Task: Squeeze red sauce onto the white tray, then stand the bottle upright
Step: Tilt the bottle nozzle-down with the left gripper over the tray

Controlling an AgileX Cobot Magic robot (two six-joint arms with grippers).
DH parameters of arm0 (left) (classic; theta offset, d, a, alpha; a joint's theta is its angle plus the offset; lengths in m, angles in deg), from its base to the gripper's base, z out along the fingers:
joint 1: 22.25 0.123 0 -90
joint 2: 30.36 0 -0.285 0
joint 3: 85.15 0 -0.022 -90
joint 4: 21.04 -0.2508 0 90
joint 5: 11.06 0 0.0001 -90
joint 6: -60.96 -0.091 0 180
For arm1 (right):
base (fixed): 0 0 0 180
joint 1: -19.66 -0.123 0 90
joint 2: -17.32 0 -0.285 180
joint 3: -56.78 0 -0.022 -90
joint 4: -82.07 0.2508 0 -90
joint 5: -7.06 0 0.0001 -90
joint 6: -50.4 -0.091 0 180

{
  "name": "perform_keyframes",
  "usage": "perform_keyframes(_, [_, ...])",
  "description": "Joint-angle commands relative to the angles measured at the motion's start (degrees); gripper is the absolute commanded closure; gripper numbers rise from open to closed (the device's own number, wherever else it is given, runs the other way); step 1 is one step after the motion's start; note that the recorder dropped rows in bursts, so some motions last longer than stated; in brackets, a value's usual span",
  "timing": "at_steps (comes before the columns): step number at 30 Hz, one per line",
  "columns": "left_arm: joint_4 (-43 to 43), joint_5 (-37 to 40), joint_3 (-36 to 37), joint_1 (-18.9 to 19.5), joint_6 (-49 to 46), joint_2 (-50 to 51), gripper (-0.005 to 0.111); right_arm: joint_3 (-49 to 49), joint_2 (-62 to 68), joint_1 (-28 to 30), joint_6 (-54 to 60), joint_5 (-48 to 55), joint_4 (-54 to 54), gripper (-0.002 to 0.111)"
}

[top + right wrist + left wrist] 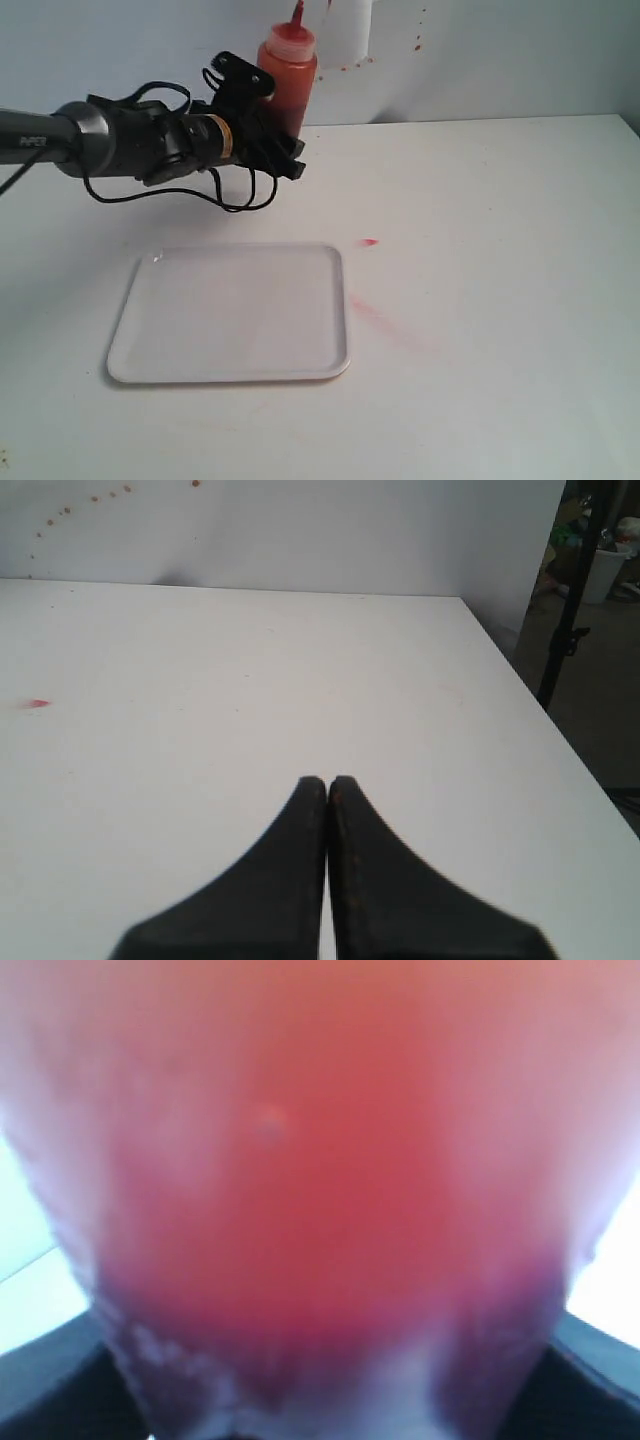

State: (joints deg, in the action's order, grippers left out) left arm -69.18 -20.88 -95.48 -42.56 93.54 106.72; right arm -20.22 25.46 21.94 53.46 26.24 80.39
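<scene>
In the exterior view the left gripper [268,120] hides the lower part of the bottle [291,72], so we cannot tell whether its base touches the table [480,300]. The nozzle [297,12] runs off the top edge, and the arm [60,135] off the left one. In the left wrist view we see the bottle [320,1190] only as a red blur cut off on every side, with the fingers [45,1390] as dark corners. The bottom edge cuts off the right gripper [327,780], which looks soft.
</scene>
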Motion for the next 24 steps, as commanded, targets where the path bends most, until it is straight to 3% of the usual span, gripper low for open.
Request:
perform_keyframes(1, [0.38, -5.00, 5.83, 1.04, 0.41, -7.84, 0.107, -0.22, -0.36, 0.52, -0.11, 0.00, 0.20, 0.108])
perform_keyframes(12, [-0.80, -6.94, 29.45, 6.56, 0.62, -31.02, 0.107, -0.22, -0.36, 0.52, -0.11, 0.00, 0.20, 0.108])
perform_keyframes(17, [4.27, -9.87, 38.45, 9.59, 0.99, -40.71, 0.107, -0.22, -0.36, 0.52, -0.11, 0.00, 0.20, 0.108])
perform_keyframes(24, [4.52, -9.54, 48.05, 9.72, 0.99, -52.05, 0.107, -0.22, -0.36, 0.52, -0.11, 0.00, 0.20, 0.108])
